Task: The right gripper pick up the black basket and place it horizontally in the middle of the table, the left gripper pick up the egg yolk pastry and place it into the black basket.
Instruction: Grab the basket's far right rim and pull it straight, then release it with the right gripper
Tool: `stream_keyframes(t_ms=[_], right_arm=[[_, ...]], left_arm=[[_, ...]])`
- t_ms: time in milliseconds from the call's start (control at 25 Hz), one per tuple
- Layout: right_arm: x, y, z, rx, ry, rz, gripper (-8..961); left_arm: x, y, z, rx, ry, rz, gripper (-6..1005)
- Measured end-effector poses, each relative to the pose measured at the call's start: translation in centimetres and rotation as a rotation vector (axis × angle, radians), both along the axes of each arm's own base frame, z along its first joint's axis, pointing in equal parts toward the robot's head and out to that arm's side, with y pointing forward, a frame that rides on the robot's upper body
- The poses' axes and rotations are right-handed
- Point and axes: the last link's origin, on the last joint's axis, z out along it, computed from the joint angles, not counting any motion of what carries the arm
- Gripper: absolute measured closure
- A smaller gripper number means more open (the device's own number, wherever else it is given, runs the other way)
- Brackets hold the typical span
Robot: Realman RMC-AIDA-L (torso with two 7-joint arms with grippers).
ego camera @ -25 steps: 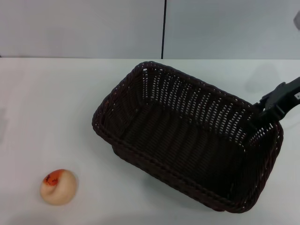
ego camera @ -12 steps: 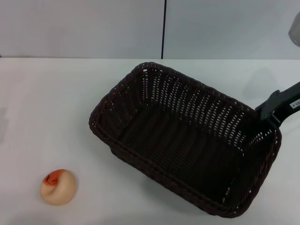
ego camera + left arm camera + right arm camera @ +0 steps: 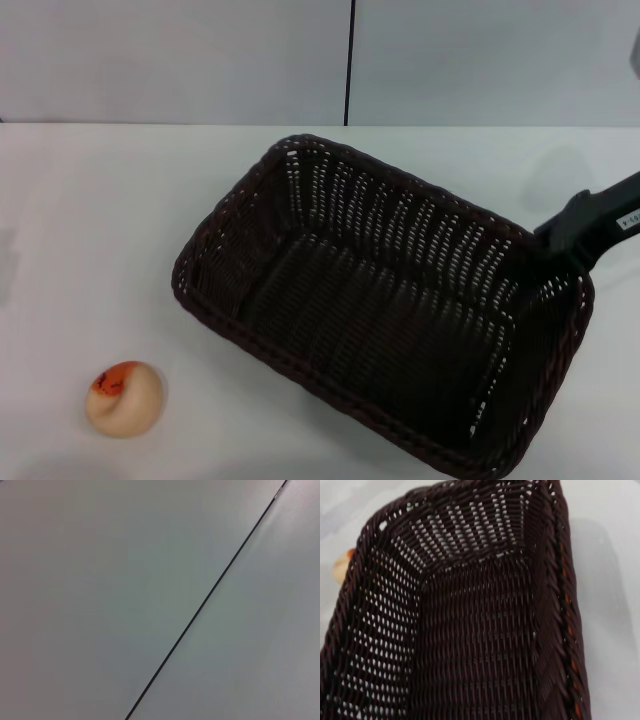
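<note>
The black basket (image 3: 400, 225) sits skewed on the white table (image 3: 90, 220), right of the middle, its long side running from far left to near right. My right gripper (image 3: 558, 246) reaches in from the right edge and is shut on the basket's far right rim. The right wrist view looks down into the empty basket (image 3: 480, 630). The egg yolk pastry (image 3: 124, 398) lies on the table at the near left, well apart from the basket; a sliver of the pastry (image 3: 341, 566) shows past the basket wall. My left gripper is out of view.
A grey wall with a dark vertical seam (image 3: 350, 60) stands behind the table. The left wrist view shows only that wall and seam (image 3: 200, 610). Bare tabletop lies between the pastry and the basket.
The basket has moved to the left and turned slightly, with my right gripper holding its right rim. The pastry has not moved.
</note>
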Motion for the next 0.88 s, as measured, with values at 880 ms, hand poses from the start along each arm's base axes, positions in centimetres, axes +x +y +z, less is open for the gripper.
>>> stream_keyframes(t_ms=[880], right_arm=[[-2.2, -0.1, 4.8, 0.102, 0.335, 0.188, 770]], left_arm=[[0.2, 0.3, 0.0, 0.004, -0.008, -0.014, 193]])
